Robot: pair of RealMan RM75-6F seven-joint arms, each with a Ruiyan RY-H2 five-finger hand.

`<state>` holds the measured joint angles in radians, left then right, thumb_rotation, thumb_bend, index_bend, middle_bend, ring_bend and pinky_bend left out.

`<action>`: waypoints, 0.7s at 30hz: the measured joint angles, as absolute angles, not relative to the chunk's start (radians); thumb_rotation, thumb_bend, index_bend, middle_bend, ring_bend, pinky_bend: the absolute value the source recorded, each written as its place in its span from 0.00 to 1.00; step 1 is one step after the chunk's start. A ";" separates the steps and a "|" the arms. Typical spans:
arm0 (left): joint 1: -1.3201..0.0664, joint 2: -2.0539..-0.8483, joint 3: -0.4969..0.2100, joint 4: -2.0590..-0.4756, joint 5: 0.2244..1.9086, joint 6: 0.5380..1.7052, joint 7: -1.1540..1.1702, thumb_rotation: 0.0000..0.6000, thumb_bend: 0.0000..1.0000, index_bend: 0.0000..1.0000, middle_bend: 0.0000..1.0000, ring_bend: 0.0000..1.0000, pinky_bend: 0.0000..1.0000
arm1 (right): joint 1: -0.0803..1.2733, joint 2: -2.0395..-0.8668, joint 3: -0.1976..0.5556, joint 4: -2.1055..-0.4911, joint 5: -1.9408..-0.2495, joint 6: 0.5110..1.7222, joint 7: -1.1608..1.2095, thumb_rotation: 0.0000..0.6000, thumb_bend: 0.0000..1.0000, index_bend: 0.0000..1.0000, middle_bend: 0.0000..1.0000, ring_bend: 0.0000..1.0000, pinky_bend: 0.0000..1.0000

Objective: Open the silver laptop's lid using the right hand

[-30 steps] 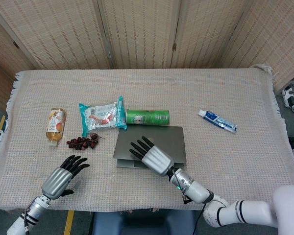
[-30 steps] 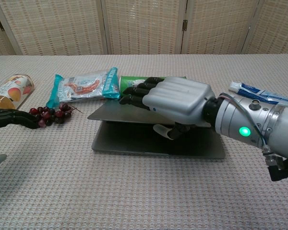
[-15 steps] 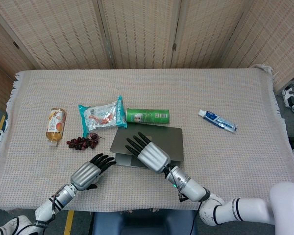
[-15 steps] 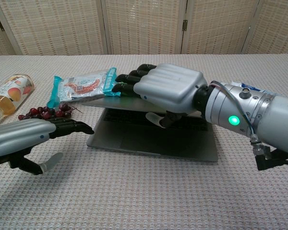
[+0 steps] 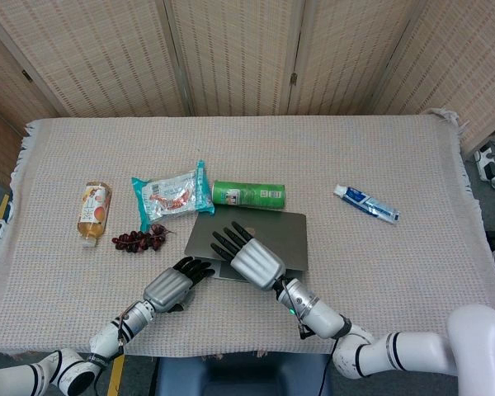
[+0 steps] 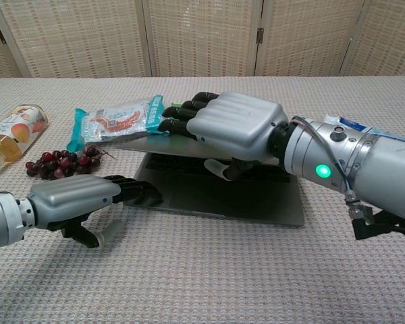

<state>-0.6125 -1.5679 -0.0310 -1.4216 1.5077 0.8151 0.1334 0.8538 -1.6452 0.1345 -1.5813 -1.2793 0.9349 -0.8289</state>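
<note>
The silver laptop (image 5: pixel 285 233) lies near the table's front middle with its lid partly raised. Its keyboard base (image 6: pixel 246 202) shows in the chest view. My right hand (image 5: pixel 248 255) holds the lid's front edge, fingers flat on top and thumb underneath (image 6: pixel 224 169). The same right hand (image 6: pixel 233 123) fills the middle of the chest view. My left hand (image 5: pixel 174 285) reaches in from the left, fingers stretched out. In the chest view the left hand (image 6: pixel 77 199) has its fingertips (image 6: pixel 145 194) touching the base's front left corner and holds nothing.
A green can (image 5: pixel 248 195) lies just behind the laptop, next to a snack packet (image 5: pixel 172 191). Dark grapes (image 5: pixel 140 239) and a juice bottle (image 5: pixel 93 212) are to the left. A toothpaste tube (image 5: pixel 365 204) lies to the right. Folding screens close off the back.
The lid has risen from a narrow gap to a wider one under my right hand. My left hand has moved right, from the table's front left to the laptop's corner.
</note>
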 measured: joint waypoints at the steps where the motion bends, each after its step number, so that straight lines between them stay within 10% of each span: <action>1: -0.615 -1.570 -0.031 -1.422 1.500 0.812 0.142 1.00 0.73 0.11 0.08 0.00 0.00 | 0.855 -1.646 0.134 -1.578 -1.278 0.935 -0.828 1.00 0.58 0.00 0.00 0.00 0.00; 21: -0.645 -1.588 -0.017 -1.435 1.405 0.807 0.247 1.00 0.74 0.13 0.10 0.00 0.00 | 0.884 -1.673 0.118 -1.520 -1.237 0.915 -0.820 1.00 0.58 0.00 0.00 0.00 0.00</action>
<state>-0.6453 -1.5884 -0.0169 -1.4347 1.4055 0.8072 0.2469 0.8842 -1.6731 0.1177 -1.5196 -1.2365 0.9149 -0.8195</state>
